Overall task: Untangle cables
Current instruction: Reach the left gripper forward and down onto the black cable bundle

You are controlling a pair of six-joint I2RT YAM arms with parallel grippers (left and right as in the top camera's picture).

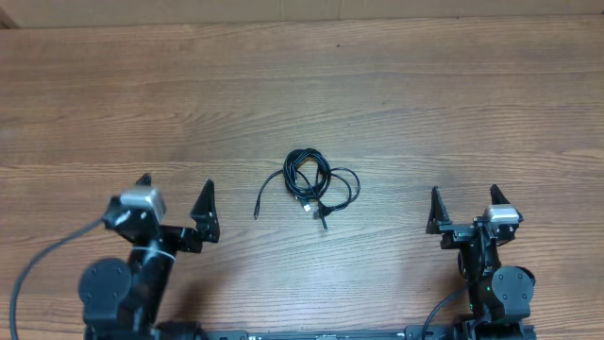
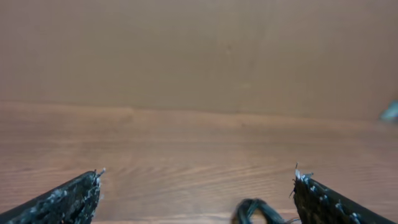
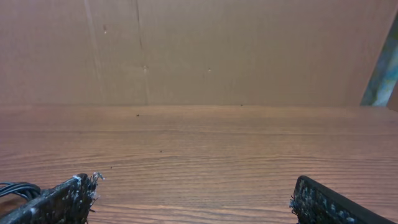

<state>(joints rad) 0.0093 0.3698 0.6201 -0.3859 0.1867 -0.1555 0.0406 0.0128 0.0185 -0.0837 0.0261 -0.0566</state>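
Note:
The cables (image 1: 310, 186) lie as one small knot of thin black loops in the middle of the wooden table, with loose ends trailing left and down. My left gripper (image 1: 176, 182) stands open to the knot's lower left, nothing between its fingers. My right gripper (image 1: 463, 193) stands open to the knot's lower right, also holding nothing. In the left wrist view a blurred loop of the cables (image 2: 255, 211) shows at the bottom edge, near the right finger of the left gripper (image 2: 196, 175). In the right wrist view a bit of the cables (image 3: 15, 187) peeks in at far left, beside the right gripper (image 3: 192, 188).
A thick black robot cable (image 1: 38, 260) curves from the left arm toward the table's front left. A brown wall (image 3: 199, 50) rises behind the table's far edge. Both arm bases (image 1: 118, 297) sit at the front edge.

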